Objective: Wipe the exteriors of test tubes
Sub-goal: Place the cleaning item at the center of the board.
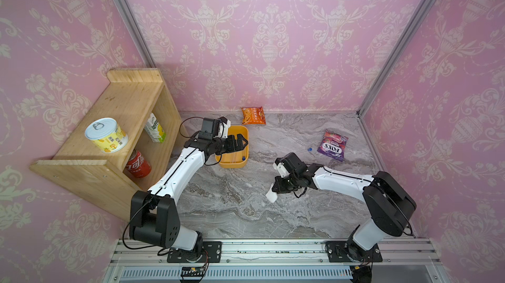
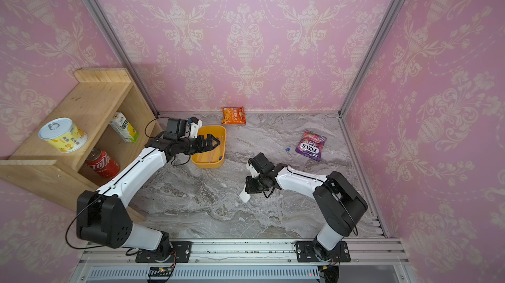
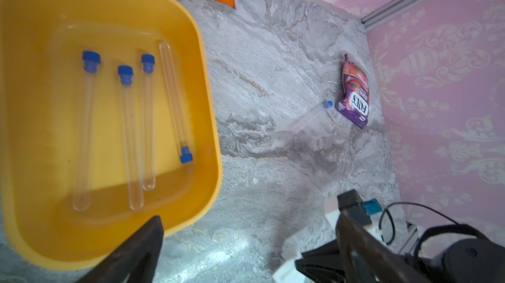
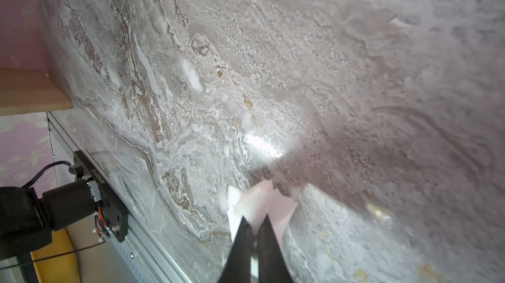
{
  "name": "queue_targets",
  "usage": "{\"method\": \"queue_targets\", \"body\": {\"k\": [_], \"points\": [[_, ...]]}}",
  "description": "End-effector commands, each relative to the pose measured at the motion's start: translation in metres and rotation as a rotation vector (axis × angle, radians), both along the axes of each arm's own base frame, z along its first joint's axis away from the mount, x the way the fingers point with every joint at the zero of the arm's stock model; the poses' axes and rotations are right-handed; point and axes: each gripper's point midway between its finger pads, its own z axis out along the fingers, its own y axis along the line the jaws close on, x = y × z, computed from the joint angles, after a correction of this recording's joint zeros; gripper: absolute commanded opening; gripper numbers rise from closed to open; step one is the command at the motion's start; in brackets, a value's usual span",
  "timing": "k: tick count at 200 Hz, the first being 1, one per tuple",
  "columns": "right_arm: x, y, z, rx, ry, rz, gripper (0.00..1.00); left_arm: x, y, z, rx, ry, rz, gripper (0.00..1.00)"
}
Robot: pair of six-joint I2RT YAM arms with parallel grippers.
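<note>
I find the left gripper wide open over the tub — four tubes inside, a fifth tube on the table near the candy bag. The right gripper pinches the wipe — a slack pinch could drop it.

Four test tubes lie in the tub at ten o'clock on the table. A fifth tube lies at two o'clock, near the candy bag; the snack packet lies at twelve.

Bare tabletop between tub and wipe
</note>
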Motion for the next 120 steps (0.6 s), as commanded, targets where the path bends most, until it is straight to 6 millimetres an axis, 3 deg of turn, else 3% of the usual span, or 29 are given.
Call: {"method": "queue_targets", "body": {"k": [1,23,63,85,120], "points": [[0.019,0.005,0.006,-0.043,-0.048,-0.043,0.34,-0.015,-0.016,0.035,-0.102,-0.088,-0.003,0.99],[0.021,0.007,0.011,-0.081,-0.065,-0.042,0.62,-0.033,-0.022,0.047,-0.136,-0.115,-0.027,0.99],[0.023,-0.005,0.025,-0.165,-0.066,-0.069,0.99,-0.053,-0.015,0.047,-0.098,-0.118,-0.039,0.99],[0.018,-0.017,0.017,-0.238,-0.036,-0.078,1.00,-0.057,-0.015,0.042,-0.098,-0.117,-0.044,0.99],[0.016,-0.012,0.012,-0.218,-0.038,-0.060,1.00,-0.070,-0.014,0.014,-0.107,-0.065,-0.024,0.99]]}}
